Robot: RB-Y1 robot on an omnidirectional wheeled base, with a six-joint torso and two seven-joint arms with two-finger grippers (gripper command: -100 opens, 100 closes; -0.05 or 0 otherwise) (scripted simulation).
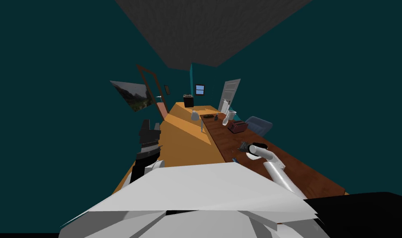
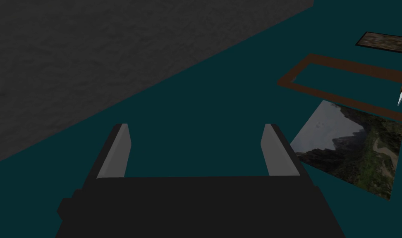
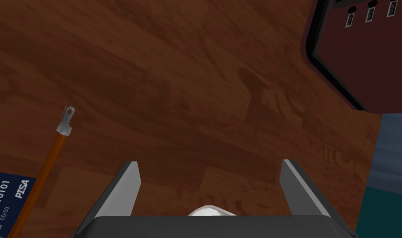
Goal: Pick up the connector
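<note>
the right gripper (image 3: 210, 165) hangs over the dark brown wooden table (image 3: 175, 62), its two blades spread wide with only bare wood between them. it has hold of nothing.

the connector (image 3: 65, 122), a thin orange-sleeved stem ending in a small grey metal ring lug, lies flat on the table outside the gripper's span, beyond the finger (image 3: 128, 186) on the same side as a blue printed card (image 3: 5, 194). the stem's lower part touches or overlaps that card's edge. its long axis runs roughly parallel to that blade, lug end pointing away from the gripper's body. so the coming move looks like a sideways shift toward the card, little turning needed, before closing across the thin stem.

on the gripper's far side, a dark maroon box with rounded corners (image 3: 361, 53) sits well apart from the connector.

in the head view the right gripper (image 1: 245, 146) sits over the table's nearer part, about midway across its width. the connector itself is too small to make out there.

the stem's far end is cut off by the picture's edge, so its full length is unknown. a small white lump between the blades at the gripper's body is hard to identify.

the left gripper (image 2: 196, 132) is raised at my left, well apart from the table, blades also spread and empty. the right arm is plainly nearer.
</note>
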